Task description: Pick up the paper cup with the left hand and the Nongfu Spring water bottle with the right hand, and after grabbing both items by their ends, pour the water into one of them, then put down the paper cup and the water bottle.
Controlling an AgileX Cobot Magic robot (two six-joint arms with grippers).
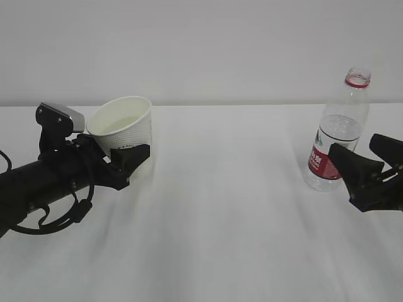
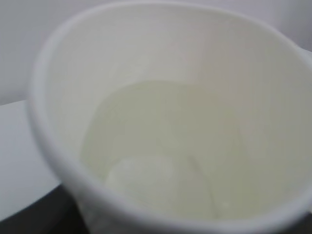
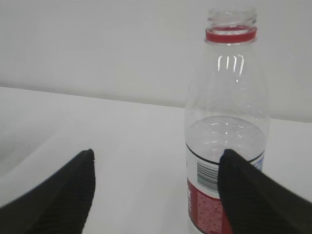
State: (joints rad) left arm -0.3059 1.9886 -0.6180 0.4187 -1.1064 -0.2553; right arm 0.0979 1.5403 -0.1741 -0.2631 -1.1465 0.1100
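The white paper cup [image 1: 126, 123] sits tilted at the left, with my left gripper [image 1: 128, 151] shut on its lower part. One black jaw crosses its front and hides the base. The left wrist view looks into the paper cup [image 2: 161, 58], where faintly yellowish water [image 2: 161, 146] covers the bottom. The Nongfu Spring water bottle [image 1: 340, 129] stands upright and capless at the right, with clear water in its lower half. My right gripper [image 1: 354, 146] is open just in front of it. In the right wrist view the bottle [image 3: 226, 112] rises behind the right finger of my right gripper [image 3: 157, 155], not between the jaws.
Both things are on or over a plain white table [image 1: 220, 220] against a white wall. Between the cup and the bottle there is only bare tabletop. The left arm's cables and grey wrist module [image 1: 60, 116] lie low at the left edge.
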